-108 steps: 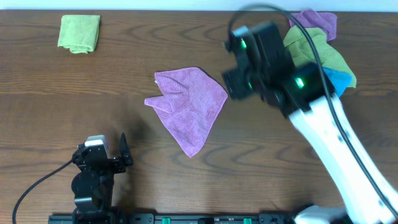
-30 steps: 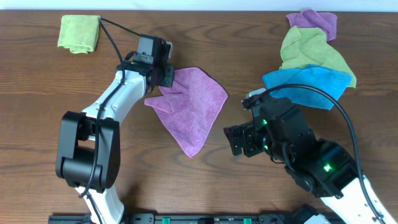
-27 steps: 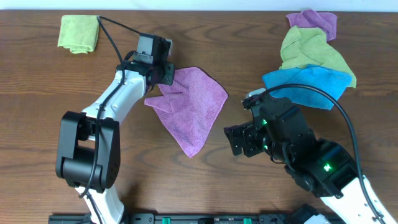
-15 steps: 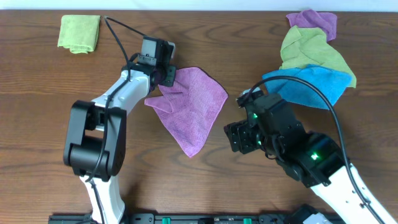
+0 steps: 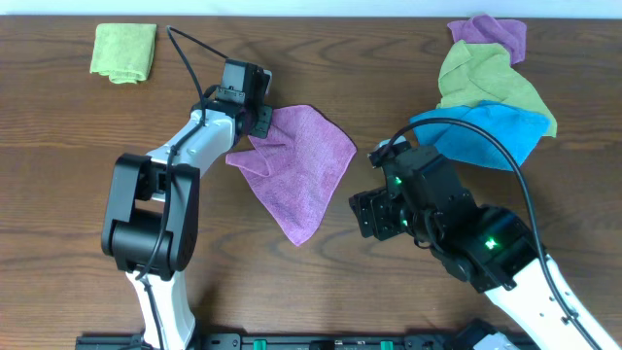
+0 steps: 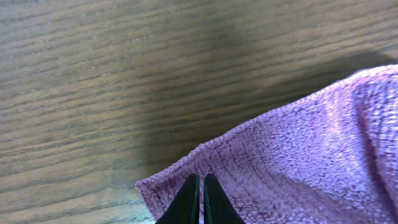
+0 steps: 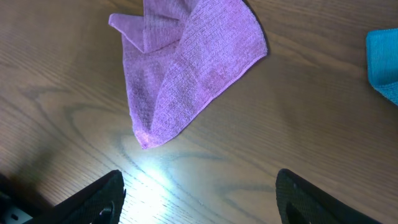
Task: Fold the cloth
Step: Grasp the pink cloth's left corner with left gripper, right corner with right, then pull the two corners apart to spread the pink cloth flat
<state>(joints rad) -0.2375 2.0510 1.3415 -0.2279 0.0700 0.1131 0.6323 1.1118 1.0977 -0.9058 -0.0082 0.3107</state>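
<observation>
Fingers of the left gripper [image 6: 200, 182] clamp the cloth [image 5: 301, 165] by its far corner; its length runs toward the near edge, beside the right gripper [image 7: 199, 198], spread wide.

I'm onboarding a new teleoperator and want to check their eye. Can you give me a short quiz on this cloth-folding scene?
1. True or false: the left jaws are shut on an edge of the orchid cloth.
2. The right jaws are: A) open, holding nothing; B) shut on the orchid cloth; C) shut, empty.
3. What colour is the lone cloth at the overhead view's top left?
Key: 1 true; 2 A; 3 green.
</observation>
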